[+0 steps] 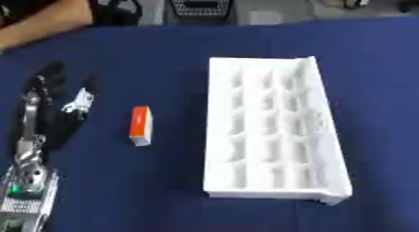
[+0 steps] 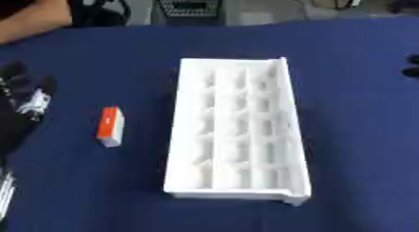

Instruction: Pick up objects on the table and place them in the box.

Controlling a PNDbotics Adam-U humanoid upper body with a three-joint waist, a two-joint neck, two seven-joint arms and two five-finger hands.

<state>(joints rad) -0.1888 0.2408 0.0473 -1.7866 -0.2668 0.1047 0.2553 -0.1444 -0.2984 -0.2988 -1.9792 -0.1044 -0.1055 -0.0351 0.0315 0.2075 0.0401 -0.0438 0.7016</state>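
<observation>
A small orange and white box (image 1: 140,126) lies flat on the blue table, left of centre. The white box (image 1: 327,133), a long tray with several rows of compartments, stands to its right; nothing coloured shows inside it. My left hand (image 1: 51,88) is at the left edge, to the left of the orange box and apart from it. It is open with fingers pointing away and holds nothing; a white patch shows near its thumb. Only a dark sliver of my right hand (image 2: 413,66) shows at the right edge of the right eye view.
The blue tablecloth (image 1: 163,189) covers the whole work area. Beyond the table's far edge stands a dark basket-like object (image 1: 199,9). My left forearm (image 1: 29,179) runs along the lower left corner.
</observation>
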